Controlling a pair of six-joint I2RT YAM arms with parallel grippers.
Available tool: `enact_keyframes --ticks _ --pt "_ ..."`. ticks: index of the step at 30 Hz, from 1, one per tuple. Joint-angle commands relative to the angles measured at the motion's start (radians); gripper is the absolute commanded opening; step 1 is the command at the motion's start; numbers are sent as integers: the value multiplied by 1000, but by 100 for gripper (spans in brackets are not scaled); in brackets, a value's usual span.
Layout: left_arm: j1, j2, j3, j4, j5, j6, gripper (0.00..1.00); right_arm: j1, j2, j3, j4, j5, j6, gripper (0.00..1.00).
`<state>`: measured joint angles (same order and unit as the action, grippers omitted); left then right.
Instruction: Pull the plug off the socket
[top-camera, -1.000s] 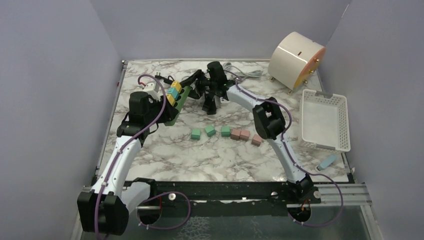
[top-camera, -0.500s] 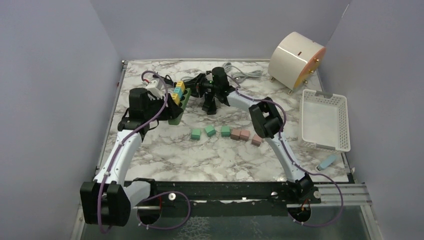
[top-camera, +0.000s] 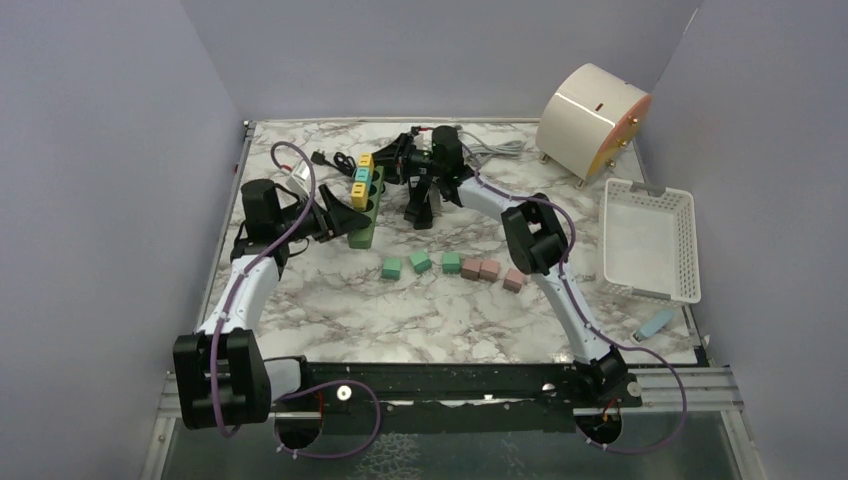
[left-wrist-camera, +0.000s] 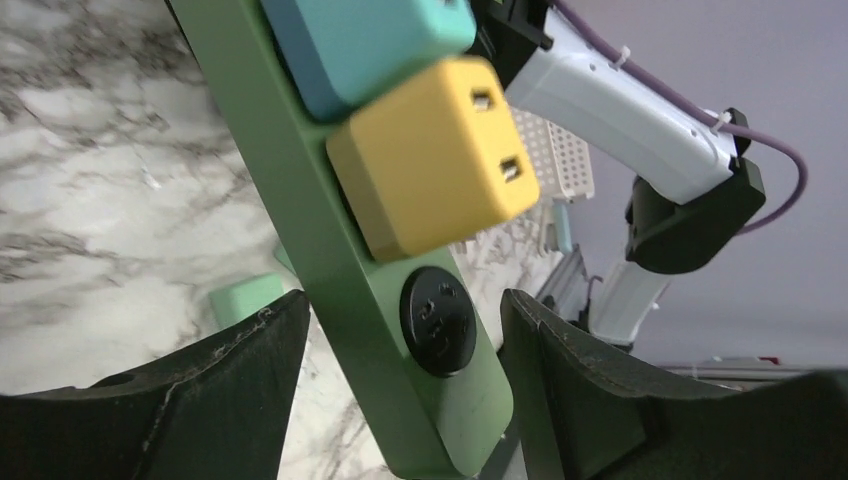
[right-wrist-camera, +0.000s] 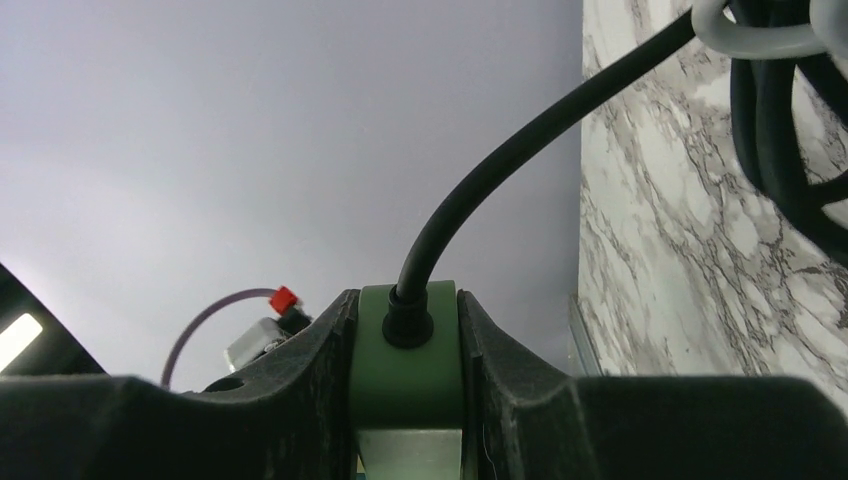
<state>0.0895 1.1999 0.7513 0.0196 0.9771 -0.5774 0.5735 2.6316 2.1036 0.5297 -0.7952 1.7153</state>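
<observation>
Top external view: a long green plastic power strip (top-camera: 361, 225) is held up at 11 o'clock above the marble-patterned table (top-camera: 330, 300), carrying the task's plugs, two yellow cube plugs (top-camera: 360, 189) with a teal cube plug (top-camera: 362, 174) between them, all seated in their sockets. The right gripper (right-wrist-camera: 405, 330) has its jaws closed tight on the strip's 12 o'clock end, just where the black power cord (right-wrist-camera: 480, 190) leaves it, apparently to anchor the strip so that a pull on a plug does not drag it along. The left gripper (left-wrist-camera: 400, 400) reaches in from 9 o'clock, its jaws spread wide to either side of the strip's 6 o'clock end by an empty black round socket (left-wrist-camera: 437, 307), holding nothing. No plug looks freed yet; the nearest yellow one sits just toward 12 o'clock of those open jaws, the likely next target.
</observation>
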Motion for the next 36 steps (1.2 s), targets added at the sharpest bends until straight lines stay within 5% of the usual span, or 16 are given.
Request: enact_keyframes --ticks 1,6,12,13,16,17,18,20,23,24,29,36 --pt "-19 4 -55 -2 93 -12 74 -7 -9 67 110 -6 42 1" --pt "-20 16 -82 -8 52 2 74 -6 -11 74 114 -10 45 1" --pt "-35 21 -193 340 92 -249 70 -6 -24 77 110 -17 31 1" --pt "-44 26 -193 347 89 -251 63 -6 -26 75 111 -17 31 1" --pt "-83 34 -193 367 79 -257 11 -6 -40 72 109 -23 22 1" --pt "-93 34 -195 370 67 -259 0 -6 -46 71 97 -25 8 1" --pt "-96 29 -201 371 55 -263 0 -7 -57 69 77 -25 -13 1" --pt "-97 18 -211 377 32 -262 0 -6 -83 70 24 -27 -85 16" --pt "-94 6 -212 378 -7 -254 0 -9 -157 44 -106 -22 -272 87" --pt "-92 3 -211 378 -26 -250 0 -10 -200 24 -210 2 -373 99" --pt "-88 -15 -151 262 -120 -128 0 -12 -436 -81 -525 270 -813 100" --pt "-88 -39 -66 86 -268 65 0 -13 -537 -43 -790 425 -1055 92"
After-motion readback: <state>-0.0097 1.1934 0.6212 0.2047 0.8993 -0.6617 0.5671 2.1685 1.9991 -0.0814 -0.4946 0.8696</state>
